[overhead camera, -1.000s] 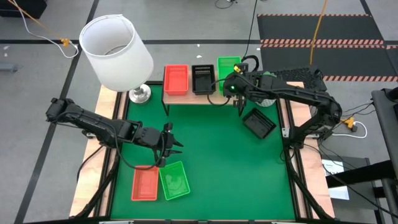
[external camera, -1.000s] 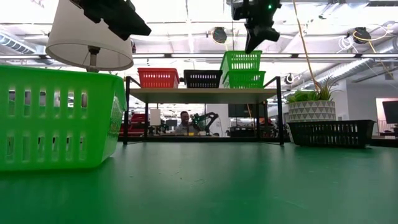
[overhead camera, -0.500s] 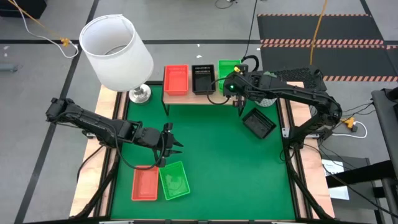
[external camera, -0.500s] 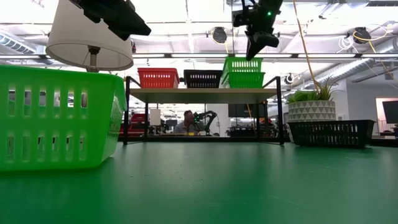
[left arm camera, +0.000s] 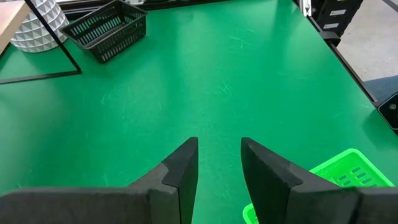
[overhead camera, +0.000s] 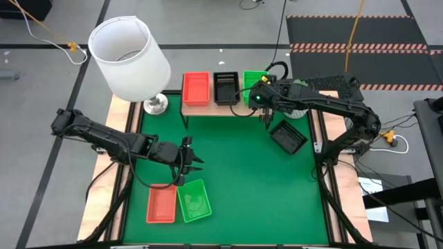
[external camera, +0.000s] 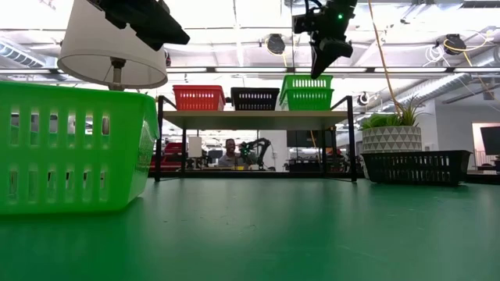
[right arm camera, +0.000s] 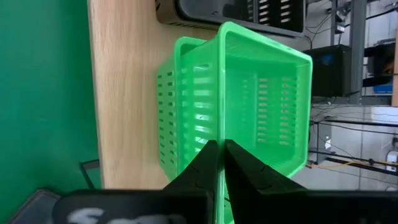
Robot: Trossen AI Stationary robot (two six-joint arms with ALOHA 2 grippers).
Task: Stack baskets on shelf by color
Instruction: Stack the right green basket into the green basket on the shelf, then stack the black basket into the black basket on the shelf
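The table (overhead camera: 235,173) is covered in plain deep green, edged by pale wooden rails (overhead camera: 102,187). On the light wooden shelf (overhead camera: 201,108) with thin black legs sit an orange-red basket (overhead camera: 196,88), a black basket (overhead camera: 226,87) and a bright green stack of baskets (right arm camera: 249,99), all with slotted walls. Near the left front lie another orange-red basket (overhead camera: 161,205) and a green basket (overhead camera: 194,200); a black basket (overhead camera: 288,136) lies at the right. The lamp (overhead camera: 129,59) has a white shade and a silvery base. The arms are dark, almost black.
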